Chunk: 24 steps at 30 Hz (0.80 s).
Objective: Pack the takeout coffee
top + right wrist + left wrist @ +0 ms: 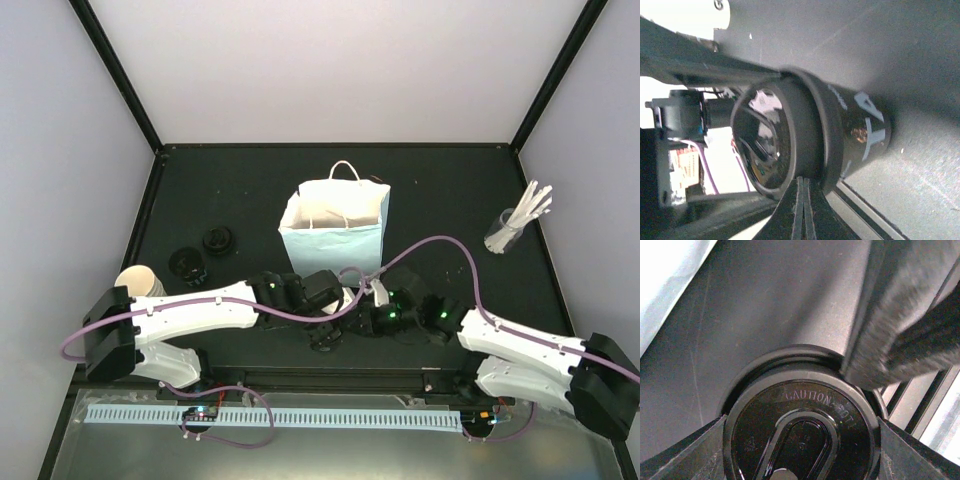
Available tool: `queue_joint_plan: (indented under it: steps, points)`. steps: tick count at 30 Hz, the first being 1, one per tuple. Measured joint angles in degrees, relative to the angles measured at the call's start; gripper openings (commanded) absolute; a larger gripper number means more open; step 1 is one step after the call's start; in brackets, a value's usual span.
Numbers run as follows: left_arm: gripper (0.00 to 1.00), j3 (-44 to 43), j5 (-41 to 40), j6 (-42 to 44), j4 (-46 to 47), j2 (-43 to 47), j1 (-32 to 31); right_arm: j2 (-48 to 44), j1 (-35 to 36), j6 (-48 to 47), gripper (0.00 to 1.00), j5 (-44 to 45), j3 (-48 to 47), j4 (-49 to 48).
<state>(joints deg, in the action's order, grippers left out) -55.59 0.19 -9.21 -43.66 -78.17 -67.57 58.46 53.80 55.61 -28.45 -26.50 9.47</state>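
A black round lid (800, 432) marked "CAUTION HOT" fills the gap between my left gripper's (801, 440) fingers (700, 450), which touch its rim on both sides. In the right wrist view the same lid (765, 140) caps a dark body with pale lettering. My right gripper (803, 210) is shut, its tips against the lid's edge; its dark finger (880, 355) crosses the left wrist view. Both grippers meet near the table's front centre, left (328, 330) and right (362, 322). An open cream paper cup (140, 280) stands at the left beside my left arm.
A loose black lid and a black cup stand at the left. The light-blue paper bag (335, 225) stands open just behind the grippers. A clear glass of white sticks (510, 230) stands at the back right. The table's front rail (330, 378) runs just below the grippers.
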Motion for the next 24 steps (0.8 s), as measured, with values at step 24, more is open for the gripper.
queue_joint_plan:
  steps: [24]
  points:
    - [0.69,2.8,0.3,-1.5,4.6,1.7,0.0,0.2,-2.6,-0.5,0.01,2.9,-0.8,0.1]
